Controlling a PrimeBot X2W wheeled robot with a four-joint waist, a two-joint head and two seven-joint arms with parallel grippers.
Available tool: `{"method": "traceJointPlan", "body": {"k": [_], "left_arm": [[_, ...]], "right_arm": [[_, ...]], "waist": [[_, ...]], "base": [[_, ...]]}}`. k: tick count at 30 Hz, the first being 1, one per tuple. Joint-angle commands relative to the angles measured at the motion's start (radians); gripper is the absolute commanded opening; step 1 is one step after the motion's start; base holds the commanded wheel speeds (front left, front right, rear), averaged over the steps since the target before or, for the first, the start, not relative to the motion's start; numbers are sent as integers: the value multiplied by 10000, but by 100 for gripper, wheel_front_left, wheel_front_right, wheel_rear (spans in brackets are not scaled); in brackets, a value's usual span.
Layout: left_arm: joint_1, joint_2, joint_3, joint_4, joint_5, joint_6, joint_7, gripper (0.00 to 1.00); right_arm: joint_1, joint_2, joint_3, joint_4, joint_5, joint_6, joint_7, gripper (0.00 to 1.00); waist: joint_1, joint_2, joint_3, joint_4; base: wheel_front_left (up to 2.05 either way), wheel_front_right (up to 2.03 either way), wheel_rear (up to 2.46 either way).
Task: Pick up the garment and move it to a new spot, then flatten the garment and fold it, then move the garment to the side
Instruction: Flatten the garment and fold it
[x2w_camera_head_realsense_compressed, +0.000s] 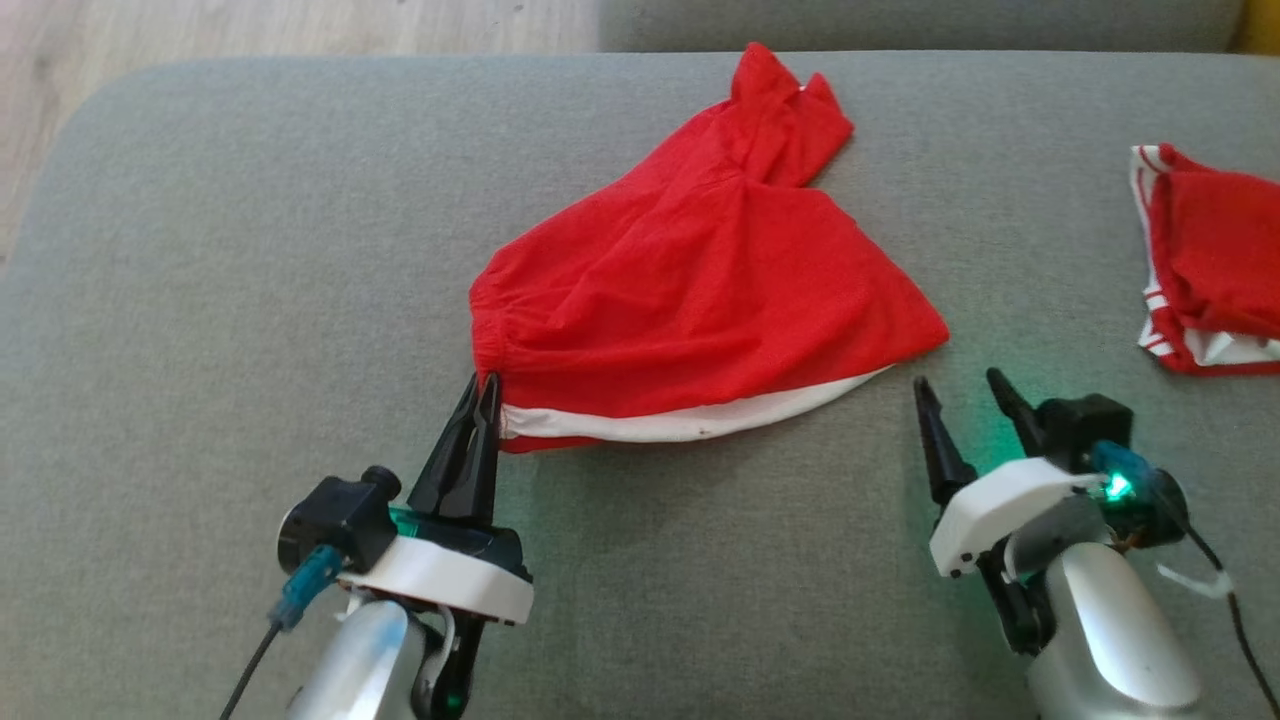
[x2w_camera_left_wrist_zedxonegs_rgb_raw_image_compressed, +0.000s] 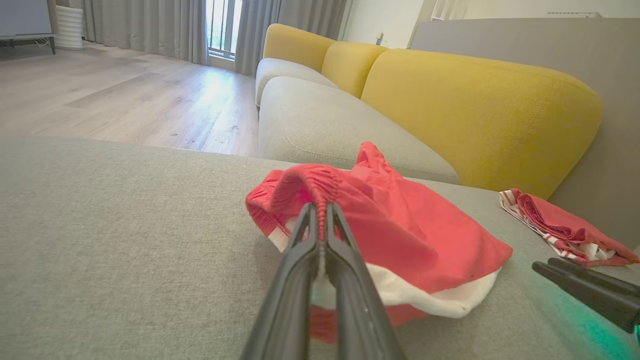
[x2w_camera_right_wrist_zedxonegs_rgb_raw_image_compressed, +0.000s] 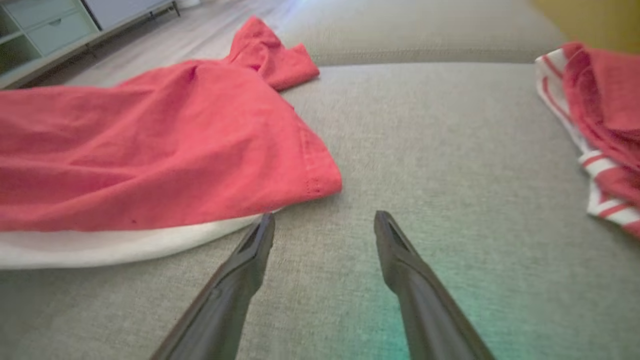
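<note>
A red garment with a white lower edge lies rumpled near the middle of a grey cushion, its far end bunched into a small peak. The left gripper is at the garment's near left corner, its two dark fingers pinched together on the gathered elastic band there. Those fingers cover the pinched fold, so how much cloth sits between them is hidden. The right gripper is low over bare cushion just beside the garment's near right corner, its fingers spread wide and holding nothing. In the right wrist view one fingertip reaches the white edge, but that view is soft and I cannot tell whether it touches. A strip of red shows under the white edge, and the rest of the underside is out of sight. A second red and white cloth lies well apart to the right, cut off by the head view's edge. A yellow sofa stands beyond the cushion.
</note>
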Motion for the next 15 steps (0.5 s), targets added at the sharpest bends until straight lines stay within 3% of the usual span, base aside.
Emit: {"method": "traceJointPlan", "body": {"k": [1,6,15], "left_arm": [[-215,24,400,-289,80,-10,-95,0],[-293,-139,396,-322,187,-88,-96,0],[-482,-256,316,-350,284,-142,-96,0]], "right_arm": [[-423,-20,280,-129,-81,65,87,100],[-1123,-20,368,817,-698,65,418,100],[-2165,-20,431,1834,-950,65,82,100]], "waist": [[-1,0,50,89],[-1,0,203,404],[-1,0,517,707]], "base": [[0,0,0],[0,0,0],[0,0,0]]}}
